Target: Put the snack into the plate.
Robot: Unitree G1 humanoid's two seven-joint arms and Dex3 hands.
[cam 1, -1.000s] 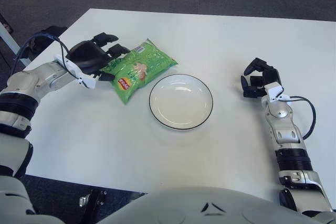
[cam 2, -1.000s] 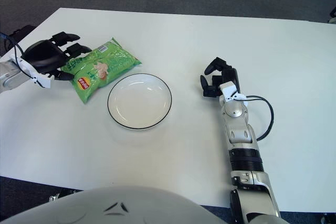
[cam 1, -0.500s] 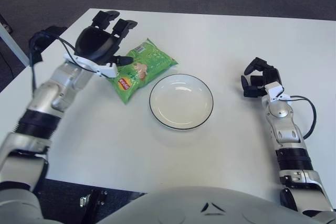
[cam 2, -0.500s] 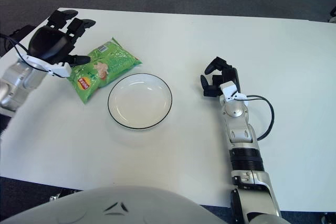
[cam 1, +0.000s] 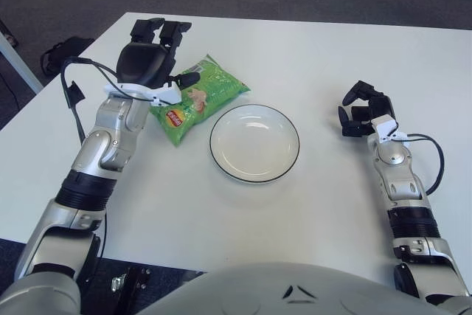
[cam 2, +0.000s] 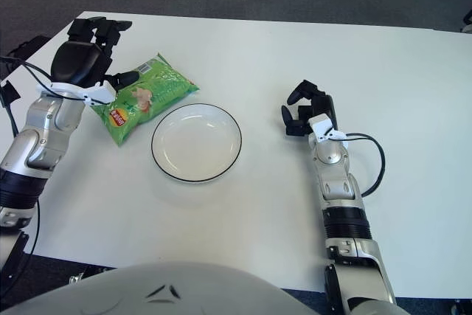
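A white table [cam 1: 221,204] carries everything. Nearest the robot is a white plate [cam 1: 254,142] with a dark rim, bare inside. To its right the right hand [cam 1: 361,111] shows with fingers curled, holding nothing. Further back on the left, the green snack bag [cam 1: 198,97] lies flat beside the plate, outside it. The left hand [cam 1: 151,60] hangs over the bag's left edge, fingers spread, thumb toward the bag; I cannot tell if it touches.

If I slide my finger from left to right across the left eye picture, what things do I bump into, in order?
Left hand → green snack bag → white plate → right hand. All of them are on or over the white table.
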